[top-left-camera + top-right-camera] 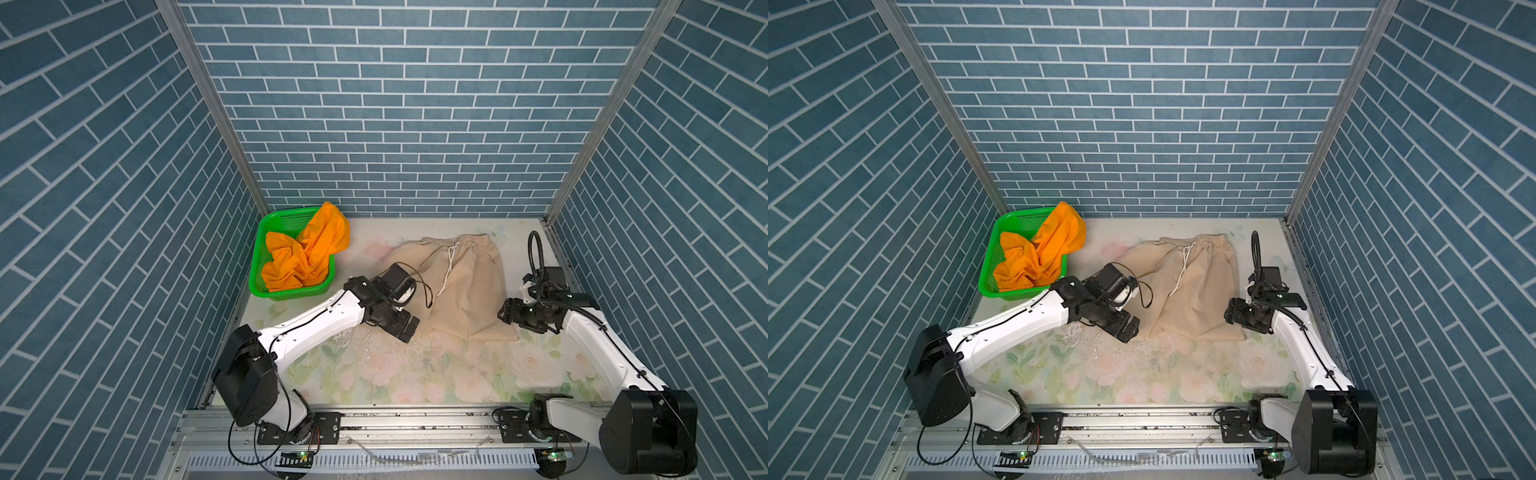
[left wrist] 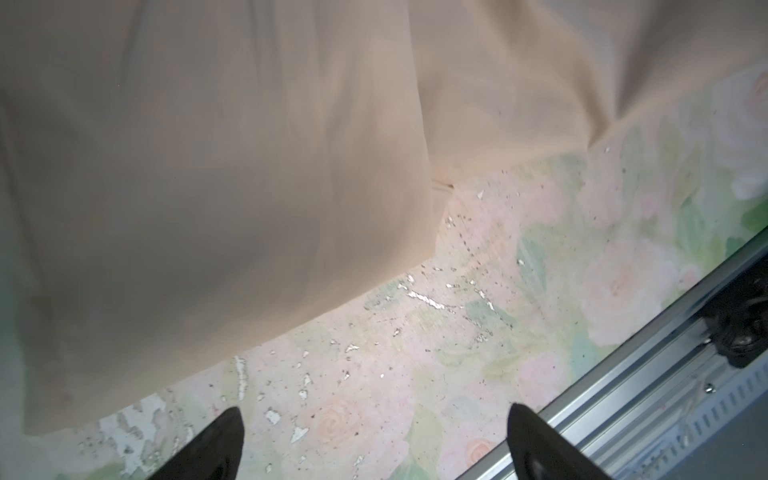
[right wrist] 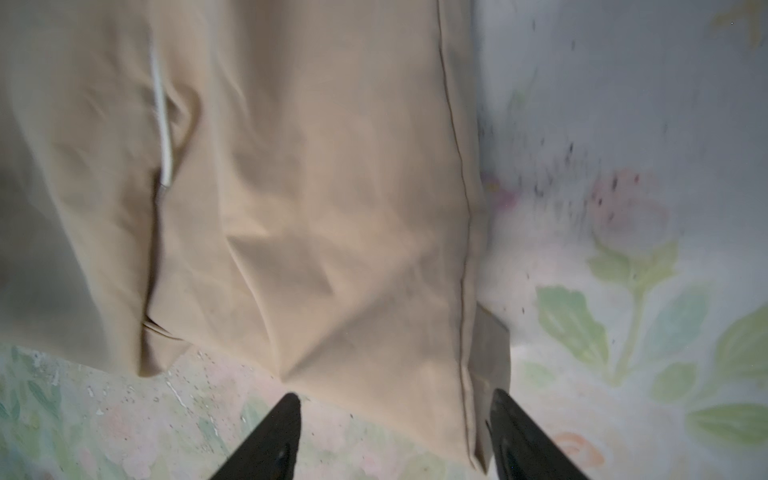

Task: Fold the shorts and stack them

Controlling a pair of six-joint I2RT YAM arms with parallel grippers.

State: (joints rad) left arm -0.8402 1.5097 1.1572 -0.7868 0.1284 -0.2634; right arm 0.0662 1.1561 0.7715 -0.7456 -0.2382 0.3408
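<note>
The beige shorts [image 1: 461, 286] [image 1: 1196, 291] lie flat on the table, waistband and white drawstring [image 3: 160, 104] toward the back wall. The orange shorts [image 1: 307, 253] [image 1: 1038, 257] sit crumpled in the green basket. My left gripper [image 1: 405, 328] [image 1: 1127, 328] [image 2: 374, 415] is open just off the beige shorts' [image 2: 208, 166] front left hem, with only tabletop between its fingers. My right gripper [image 1: 505, 313] [image 1: 1231, 311] [image 3: 395, 399] is open at the front right corner. That corner of the beige shorts [image 3: 311, 187] lies loose between its spread fingers.
The green perforated basket [image 1: 266, 232] [image 1: 994, 249] stands at the back left against the wall. Blue brick-pattern walls close three sides. A metal rail [image 1: 415, 419] [image 2: 623, 395] runs along the front edge, and the floral table cover [image 1: 415, 374] is bare in front of the shorts.
</note>
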